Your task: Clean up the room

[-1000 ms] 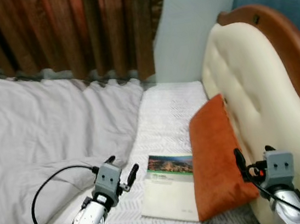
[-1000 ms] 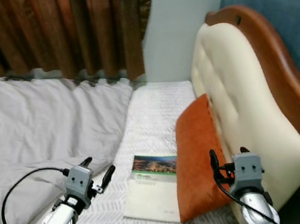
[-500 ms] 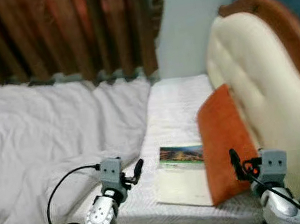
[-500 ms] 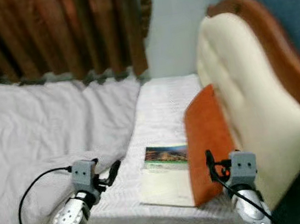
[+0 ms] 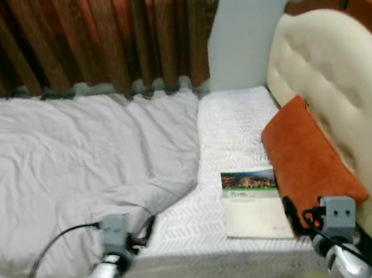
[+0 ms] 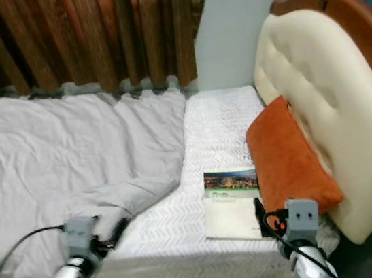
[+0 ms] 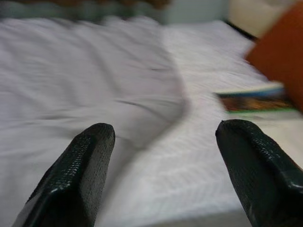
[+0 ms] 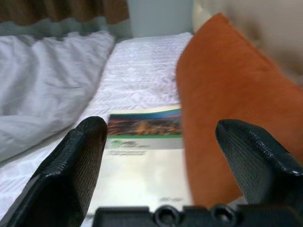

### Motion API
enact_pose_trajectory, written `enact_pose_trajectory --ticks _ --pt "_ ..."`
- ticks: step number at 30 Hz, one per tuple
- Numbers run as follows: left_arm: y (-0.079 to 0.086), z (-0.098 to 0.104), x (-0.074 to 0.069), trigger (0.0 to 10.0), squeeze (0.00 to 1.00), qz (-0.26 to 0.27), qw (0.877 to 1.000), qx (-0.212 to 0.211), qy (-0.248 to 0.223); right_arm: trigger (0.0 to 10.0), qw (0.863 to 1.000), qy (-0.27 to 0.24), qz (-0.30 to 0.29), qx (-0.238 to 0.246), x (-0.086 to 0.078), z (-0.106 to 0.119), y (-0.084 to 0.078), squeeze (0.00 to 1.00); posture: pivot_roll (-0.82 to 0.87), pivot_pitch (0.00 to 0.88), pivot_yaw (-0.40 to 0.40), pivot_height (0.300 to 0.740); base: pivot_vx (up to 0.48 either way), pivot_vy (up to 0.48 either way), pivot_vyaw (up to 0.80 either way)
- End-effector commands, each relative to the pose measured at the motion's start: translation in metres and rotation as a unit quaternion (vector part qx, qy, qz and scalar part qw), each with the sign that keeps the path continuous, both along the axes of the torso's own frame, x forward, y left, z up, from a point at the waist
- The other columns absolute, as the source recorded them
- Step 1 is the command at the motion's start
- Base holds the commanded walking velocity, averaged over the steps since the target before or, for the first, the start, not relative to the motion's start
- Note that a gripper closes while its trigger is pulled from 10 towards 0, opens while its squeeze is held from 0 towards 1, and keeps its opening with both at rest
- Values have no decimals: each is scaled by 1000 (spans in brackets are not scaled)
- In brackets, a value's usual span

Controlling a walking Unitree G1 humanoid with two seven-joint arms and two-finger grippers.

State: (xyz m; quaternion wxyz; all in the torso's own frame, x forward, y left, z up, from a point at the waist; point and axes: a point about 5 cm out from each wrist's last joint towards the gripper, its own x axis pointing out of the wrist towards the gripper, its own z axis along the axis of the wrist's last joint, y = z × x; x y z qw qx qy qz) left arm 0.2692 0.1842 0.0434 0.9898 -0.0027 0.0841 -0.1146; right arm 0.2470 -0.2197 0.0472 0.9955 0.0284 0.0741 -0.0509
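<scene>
A bedroom here, brown curtains [image 5: 90, 35] at twelve o'clock behind a bed [image 5: 232, 126] with a cream padded headboard [image 5: 337, 85] out at two o'clock. A grey blanket [image 5: 59, 162] lies rumpled and pulled back, leaving the white mattress bare toward the head. On that bare strip a book [image 5: 250, 196] lies flat, cover up, its edge touching an orange pillow [image 5: 306, 154] that leans on the headboard. The right gripper [image 8: 161, 156], fingers spread wide and holding nothing, hovers near the bed edge at five o'clock, lined up on the book, probably the first pickup. The left gripper [image 7: 163, 165], also wide open and empty, hangs at seven o'clock, facing the blanket's edge.
</scene>
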Motion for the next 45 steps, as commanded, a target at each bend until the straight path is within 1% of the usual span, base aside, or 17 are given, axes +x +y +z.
enact_pose_trajectory --ticks 1,3,7,10,13,14,15,16,17,19,20,23,24,25,28,33,45 --pt "-18 11 8 10000 0 -21 999 -17 -19 10000 1000 -9 2 -6 2 4 -4 0 -2 0 -46 740 0 480 0" --pt "-20 14 11 10000 0 -13 999 -23 -24 10000 1000 -10 15 -8 4 4 0 0 -2 0 -46 740 0 480 0" --pt "-22 15 10 10000 0 -14 999 -21 -27 10000 1000 -8 20 -1 3 3 1 0 1 0 -53 740 0 480 0" --pt "-25 13 0 10000 0 -24 999 -12 -29 10000 999 -6 34 3 -7 3 2 0 1 0 -57 740 0 480 0" --pt "-27 10 -29 10000 0 -55 998 7 -28 10000 998 5 62 -9 -29 -1 1 0 -5 0 -63 740 0 480 0" --pt "-27 10 -29 10000 0 -55 998 7 -28 10000 998 5 62 -9 -29 -1 1 0 -5 0 -63 740 0 480 0" --pt "-28 9 -36 10000 0 -62 998 12 -25 10000 998 10 67 -11 -35 -2 1 0 -5 0 -63 740 0 480 0" --pt "-28 8 -40 10000 0 -64 998 13 -23 10000 997 14 69 -13 -37 -4 1 0 -3 0 -64 740 0 480 0" --pt "-28 6 -39 10000 0 -60 998 18 -21 10000 997 16 69 -12 -38 -5 2 0 -1 0 -66 740 0 480 0" --pt "-27 2 -27 10000 0 -47 997 56 -17 10000 997 15 71 -8 -31 -6 5 0 3 0 -67 740 0 0 0" --pt "-27 2 -27 10000 0 -47 997 56 -17 10000 997 15 71 -8 -31 -6 5 0 3 0 -67 740 0 0 0" --pt "-28 20 -10 10000 0 -28 997 45 -54 10000 996 4 85 -9 -19 -2 11 0 0 0 -63 740 0 0 0" --pt "-28 20 -10 10000 0 -28 997 45 -54 10000 996 4 85 -9 -19 -2 11 0 0 0 -63 740 0 0 0" --pt "-29 26 -7 10000 0 -25 997 41 -60 10000 996 0 86 -7 -15 0 13 0 2 0 -63 740 390 281 0" --pt "-30 29 -5 10000 0 -24 997 46 -63 10000 996 -3 86 -6 -12 2 14 0 0 0 -61 740 390 280 0" --pt "-37 22 -2 10000 0 -30 998 45 -45 10000 996 -9 86 -4 -7 4 15 0 -5 0 -55 740 386 284 0" --pt "-43 19 0 10000 0 -38 998 47 -34 10000 997 -7 83 -2 -5 3 16 0 -10 0 -53 740 387 283 -67"
